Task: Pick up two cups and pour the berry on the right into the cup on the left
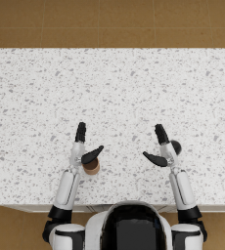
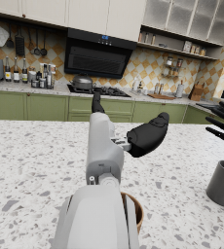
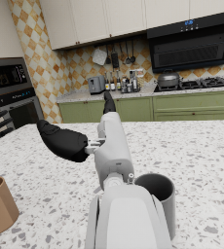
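The brown cup stands upright on the speckled counter, just inboard of the left hand and below its thumb, tucked against the wrist. The dark cup stands upright just outboard of the right hand, behind its fingers. Each cup is nearest its own side's hand. Both hands are spread, holding nothing, thumbs pointing inward. No berry can be made out in the dark cup.
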Controlling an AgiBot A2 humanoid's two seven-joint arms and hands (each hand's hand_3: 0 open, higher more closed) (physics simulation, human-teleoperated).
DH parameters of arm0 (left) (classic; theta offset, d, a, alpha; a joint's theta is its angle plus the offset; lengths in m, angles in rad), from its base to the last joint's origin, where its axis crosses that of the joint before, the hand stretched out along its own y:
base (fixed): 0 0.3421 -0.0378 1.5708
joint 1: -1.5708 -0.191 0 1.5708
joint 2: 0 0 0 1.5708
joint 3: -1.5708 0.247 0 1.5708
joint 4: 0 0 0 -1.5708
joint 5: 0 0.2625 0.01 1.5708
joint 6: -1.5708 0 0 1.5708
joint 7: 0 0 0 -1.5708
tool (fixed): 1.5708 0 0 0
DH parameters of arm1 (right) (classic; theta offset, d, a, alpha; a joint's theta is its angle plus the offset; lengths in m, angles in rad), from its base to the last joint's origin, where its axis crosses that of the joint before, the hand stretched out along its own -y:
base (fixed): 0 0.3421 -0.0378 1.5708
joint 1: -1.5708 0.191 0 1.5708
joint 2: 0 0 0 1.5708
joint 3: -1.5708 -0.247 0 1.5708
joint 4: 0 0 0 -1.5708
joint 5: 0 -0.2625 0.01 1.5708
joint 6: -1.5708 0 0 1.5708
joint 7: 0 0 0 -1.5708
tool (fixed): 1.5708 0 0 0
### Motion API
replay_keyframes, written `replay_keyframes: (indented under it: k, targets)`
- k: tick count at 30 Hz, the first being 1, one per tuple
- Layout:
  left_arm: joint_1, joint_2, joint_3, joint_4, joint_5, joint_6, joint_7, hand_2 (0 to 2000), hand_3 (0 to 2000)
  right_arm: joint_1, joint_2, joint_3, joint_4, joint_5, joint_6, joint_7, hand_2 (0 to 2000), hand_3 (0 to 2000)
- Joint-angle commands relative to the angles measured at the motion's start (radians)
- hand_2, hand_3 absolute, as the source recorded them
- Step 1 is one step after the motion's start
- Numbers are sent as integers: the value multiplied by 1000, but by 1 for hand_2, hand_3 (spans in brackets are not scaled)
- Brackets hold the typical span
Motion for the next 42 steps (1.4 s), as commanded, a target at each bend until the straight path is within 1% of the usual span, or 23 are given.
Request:
replay_keyframes:
  k: [1,16,17,18,20,23,24,29,33,39,42]
  targets:
    - [0,0,0,0,0,0,0,0,0,0,0,0,0,0,0,0,0,0]
    - [0,0,0,0,0,0,0,0,0,0,0,0,0,0,0,0,0,0]
    - [2,1,30,16,0,0,0,0,0,2,-1,30,-16,0,0,0,0,0]
    - [-14,-5,15,-5,0,-29,-28,0,0,2,-4,19,-3,0,-28,29,0,0]
    - [-48,-14,-28,-49,0,-64,-64,0,0,-12,-4,-8,16,0,-63,64,0,0]
    - [-109,-31,-67,-84,0,-87,-87,0,0,-49,4,-54,27,0,-86,87,0,0]
    - [-123,-34,-70,-85,31,-91,-91,0,0,-61,5,-74,25,0,-90,91,0,0]
    - [-196,-52,-81,-110,188,-99,-99,0,0,-151,16,-165,59,156,-98,99,0,0]
    - [-265,-71,-93,-116,290,-100,-100,0,0,-203,16,-191,49,258,-99,100,0,0]
    - [-383,-114,-70,-119,325,-101,-101,0,0,-300,10,-276,77,293,-100,101,0,0]
    - [-431,-130,-71,-115,329,-101,-101,0,0,-343,1,-321,58,297,-100,101,0,0]
